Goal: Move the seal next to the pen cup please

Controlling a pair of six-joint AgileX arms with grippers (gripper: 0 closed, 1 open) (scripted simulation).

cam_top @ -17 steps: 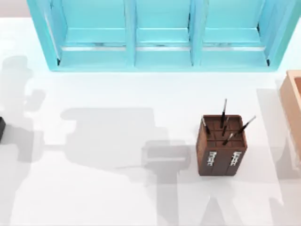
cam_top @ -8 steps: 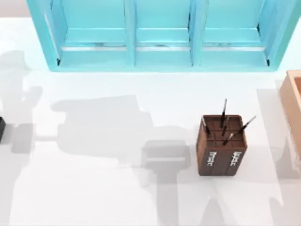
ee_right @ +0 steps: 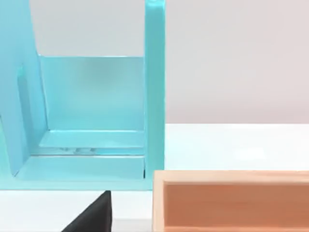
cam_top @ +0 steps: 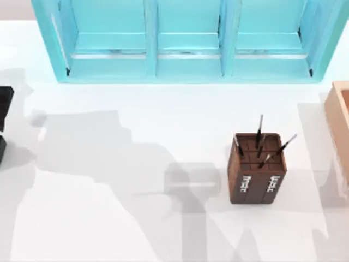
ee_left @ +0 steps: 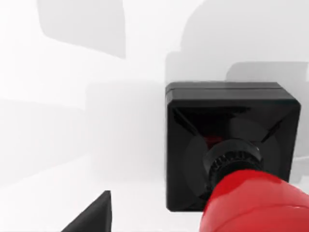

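Observation:
The seal (ee_left: 231, 150) has a black square base and a glossy red round knob, and it stands on the white table right below my left gripper (ee_left: 91, 220). A dark sliver of its base (cam_top: 1, 150) shows at the top view's left edge, with my left arm (cam_top: 5, 106) just behind it. Nothing is holding the seal. The pen cup (cam_top: 256, 168) is a brown gridded holder with thin dark pens and white lettering, standing right of the table's middle, far from the seal. My right gripper (ee_right: 91, 217) is parked facing the back right corner.
A turquoise shelf unit (cam_top: 185, 41) with three bays runs along the back of the table. A tan open box (cam_top: 341, 125) sits at the right edge, close to the pen cup; it also lies just ahead of the right wrist camera (ee_right: 231, 200). White tabletop (cam_top: 136, 191) lies between seal and cup.
A black part of my left arm has come into the top view at the left edge. The arm's shadow has slid left across the table. The pen cup has not moved.

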